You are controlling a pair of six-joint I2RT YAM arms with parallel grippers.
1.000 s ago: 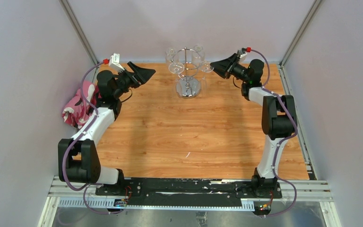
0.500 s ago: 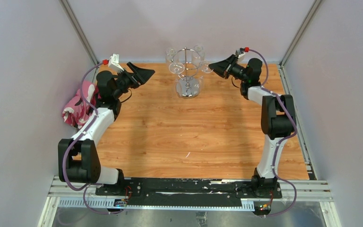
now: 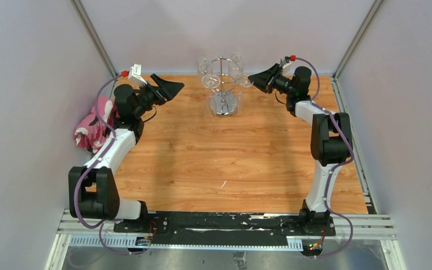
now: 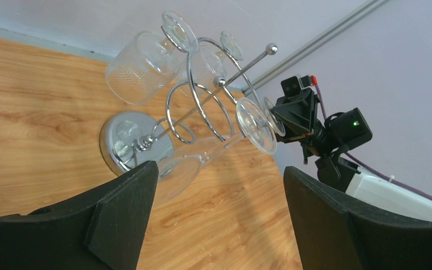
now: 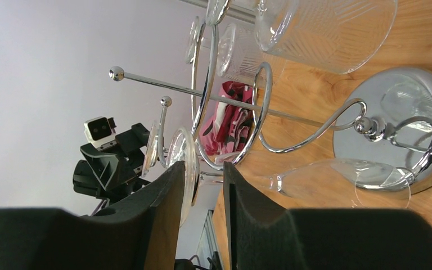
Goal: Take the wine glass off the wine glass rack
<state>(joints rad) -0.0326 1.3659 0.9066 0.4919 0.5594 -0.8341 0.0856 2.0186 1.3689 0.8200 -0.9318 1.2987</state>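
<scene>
Wooden table (image 3: 202, 157), far edge: the wine glass (image 5: 337, 179) hangs upside down on the wine glass rack (image 3: 223, 84). The right gripper (image 5: 203, 169) has its fingers nearly together at the glass's foot, can't tell if it's clamped. The left gripper (image 4: 220, 169) gapes wide, off to the side. Yank sideways and I'd bet the rack tips.

Mirror-bright chrome wire on the wine glass rack (image 3: 223, 104); clear, glossy wine glass (image 4: 255, 125); smooth, satin wood-grain table (image 3: 230, 163); soft pink patterned cloth (image 3: 93, 128), far left.
</scene>
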